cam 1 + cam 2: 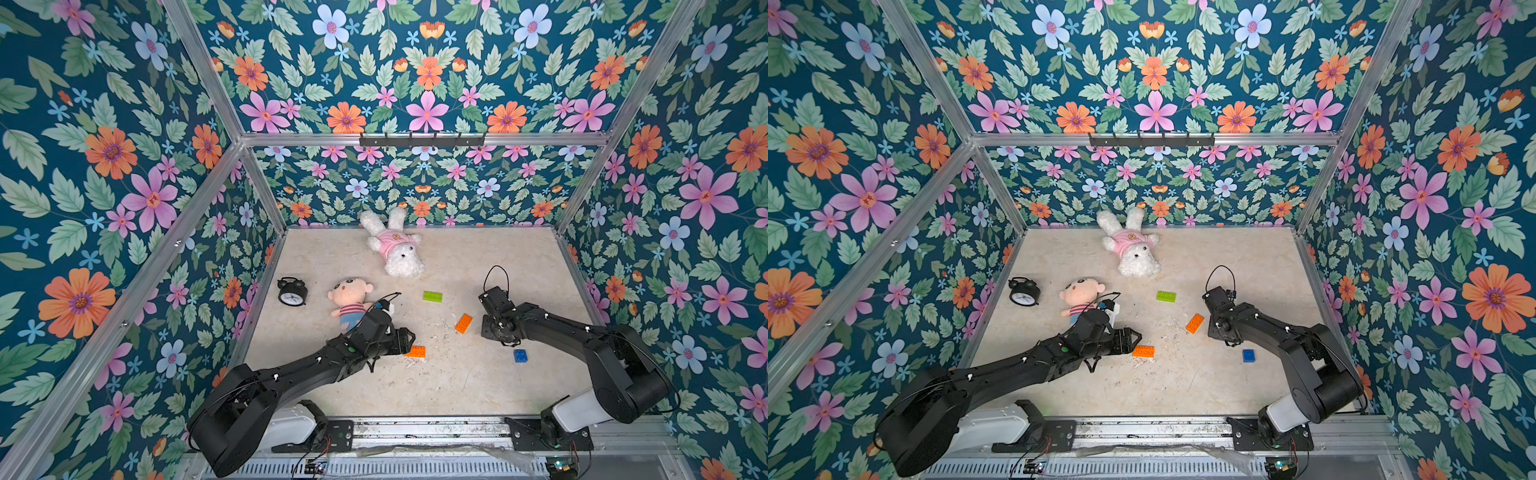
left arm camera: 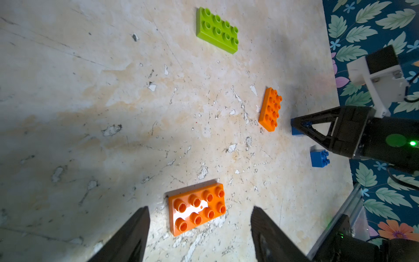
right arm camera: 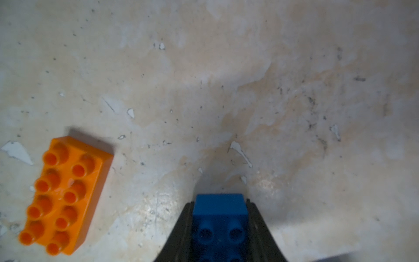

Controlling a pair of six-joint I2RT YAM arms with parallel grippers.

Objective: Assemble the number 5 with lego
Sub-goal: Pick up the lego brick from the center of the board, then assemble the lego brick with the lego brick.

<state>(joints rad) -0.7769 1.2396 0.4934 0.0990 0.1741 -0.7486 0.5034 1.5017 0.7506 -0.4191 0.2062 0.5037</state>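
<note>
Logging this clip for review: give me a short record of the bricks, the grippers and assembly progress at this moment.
left gripper: open, at near orange brick, not gripping
right gripper: shut on blue brick
loose: far orange brick, green brick, second blue brick
joined: none
clutter: doll, bunny, clock

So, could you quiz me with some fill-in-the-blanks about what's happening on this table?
The right gripper grips a small brick coloured ____.
The jaws of the left gripper stand ____ beside an orange brick.
The green brick shows ____ studs.
Missing words: blue; open; eight.
</note>
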